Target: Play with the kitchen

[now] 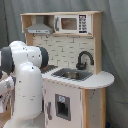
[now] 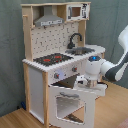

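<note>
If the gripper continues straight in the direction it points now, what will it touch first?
In the second exterior view the gripper points down at the open oven door of the kitchen. It would probably meet the door's top edge first, though depth is unclear.

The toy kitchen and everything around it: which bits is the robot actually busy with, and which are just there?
In use: the kitchen, its oven door hanging open, the gripper at that door.

Just there: grey curtain, wooden floor.
</note>
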`<state>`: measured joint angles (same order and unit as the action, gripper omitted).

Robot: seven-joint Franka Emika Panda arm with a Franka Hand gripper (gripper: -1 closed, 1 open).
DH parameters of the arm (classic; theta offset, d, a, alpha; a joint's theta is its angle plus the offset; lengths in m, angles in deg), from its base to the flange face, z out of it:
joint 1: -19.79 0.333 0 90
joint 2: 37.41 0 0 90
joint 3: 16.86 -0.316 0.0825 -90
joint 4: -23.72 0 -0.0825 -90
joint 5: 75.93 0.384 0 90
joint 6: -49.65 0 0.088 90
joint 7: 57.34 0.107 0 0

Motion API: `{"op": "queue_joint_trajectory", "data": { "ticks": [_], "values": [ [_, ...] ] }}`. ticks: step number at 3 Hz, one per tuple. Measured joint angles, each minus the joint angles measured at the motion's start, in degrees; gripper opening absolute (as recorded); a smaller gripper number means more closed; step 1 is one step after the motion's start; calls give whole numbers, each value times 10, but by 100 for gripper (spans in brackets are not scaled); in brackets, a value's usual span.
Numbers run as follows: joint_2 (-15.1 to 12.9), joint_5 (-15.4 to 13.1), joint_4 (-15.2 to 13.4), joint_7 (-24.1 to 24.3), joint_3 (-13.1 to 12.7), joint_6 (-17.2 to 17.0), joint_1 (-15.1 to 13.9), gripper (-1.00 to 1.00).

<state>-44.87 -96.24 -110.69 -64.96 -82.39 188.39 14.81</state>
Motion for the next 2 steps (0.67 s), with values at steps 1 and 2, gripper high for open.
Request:
{"op": "queue_joint_trajectory", "data": {
  "ticks": [1, 2],
  "values": [
    [0, -20, 2, 57, -16, 0, 0, -100],
    [0, -37, 8, 111, -26, 0, 6, -100]
  ]
}}
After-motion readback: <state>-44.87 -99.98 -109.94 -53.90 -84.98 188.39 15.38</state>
